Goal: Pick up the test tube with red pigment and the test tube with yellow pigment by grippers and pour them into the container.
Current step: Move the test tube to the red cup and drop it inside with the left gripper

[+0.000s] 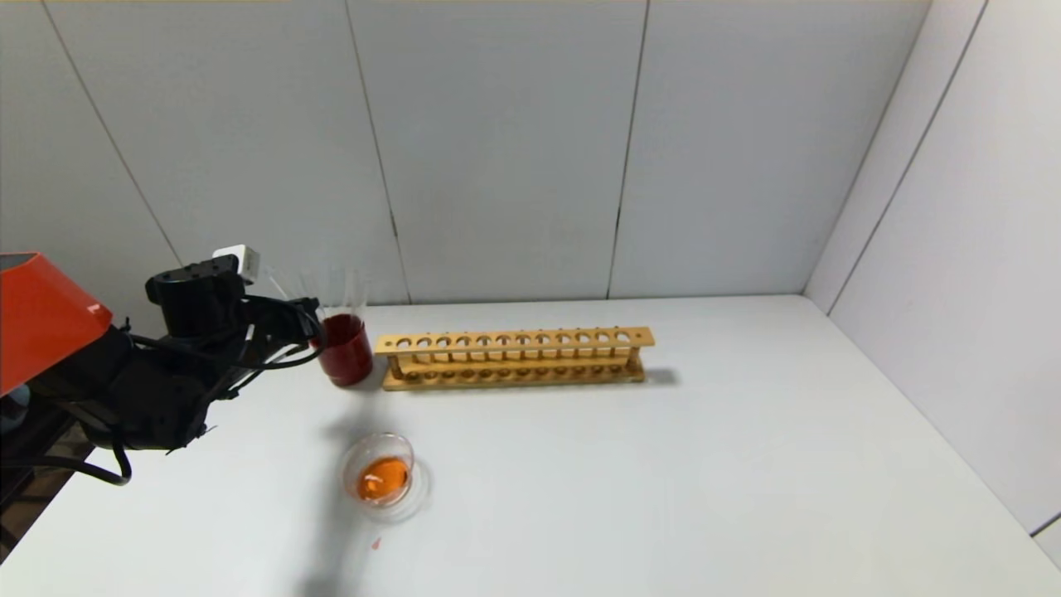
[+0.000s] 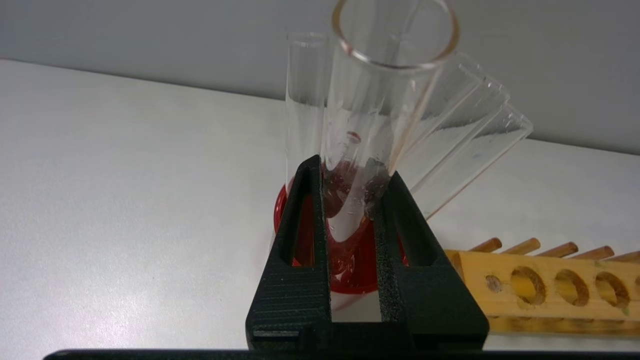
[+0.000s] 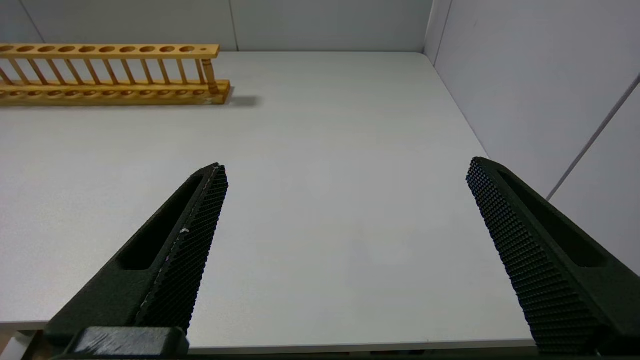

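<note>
The white bench [image 1: 663, 464] carries a long wooden rack [image 1: 514, 356] with all its holes vacant, and just beside the rack's left end a dark red cup [image 1: 346, 352]. Nearer the robot and well apart from the cup stands the clear dish [image 1: 381, 473], holding a pool of orange liquid. The left claw [image 2: 352, 172] is clamped on a tube [image 2: 370, 100] standing nearly upright, its lower end inside the cup. The tube shows only red smears and looks drained. Other clear tubes [image 2: 465, 135] lean in the same cup, and no yellow filling can be made out in any of them. The right claw [image 3: 347, 165] hangs with its fingers wide apart over the bench's right side. Judged from the orange pool, pouring is largely done. If the tube is being set down, it should be lowered straight and released gently, clear of its leaning neighbours. A small red drop [image 1: 377, 543] marks the bench near the dish.
</note>
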`<state>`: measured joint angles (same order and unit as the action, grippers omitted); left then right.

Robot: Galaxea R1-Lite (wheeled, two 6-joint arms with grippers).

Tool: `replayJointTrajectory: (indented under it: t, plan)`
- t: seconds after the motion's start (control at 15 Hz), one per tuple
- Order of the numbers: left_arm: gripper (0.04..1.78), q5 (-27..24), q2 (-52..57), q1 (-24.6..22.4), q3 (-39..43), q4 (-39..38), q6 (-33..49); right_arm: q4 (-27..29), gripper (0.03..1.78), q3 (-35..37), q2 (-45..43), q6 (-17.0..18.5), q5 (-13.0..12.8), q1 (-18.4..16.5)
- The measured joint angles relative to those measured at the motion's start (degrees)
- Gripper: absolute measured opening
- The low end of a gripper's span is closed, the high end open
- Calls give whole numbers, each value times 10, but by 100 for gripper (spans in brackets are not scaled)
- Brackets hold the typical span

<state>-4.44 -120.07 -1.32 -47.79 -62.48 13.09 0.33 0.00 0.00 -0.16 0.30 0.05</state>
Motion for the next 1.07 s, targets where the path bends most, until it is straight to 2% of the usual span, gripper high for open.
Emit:
replayJointTrajectory:
  t: [0.73,0.93,1.07]
  plan:
    - [33,-2,-9,9,15,1,-34,0,175,0,0,0,0,0]
    - [53,0,-16,10,7,-24,-33,0,175,0,0,0,0,0]
    - [83,0,-20,10,7,-32,-34,0,175,0,0,0,0,0]
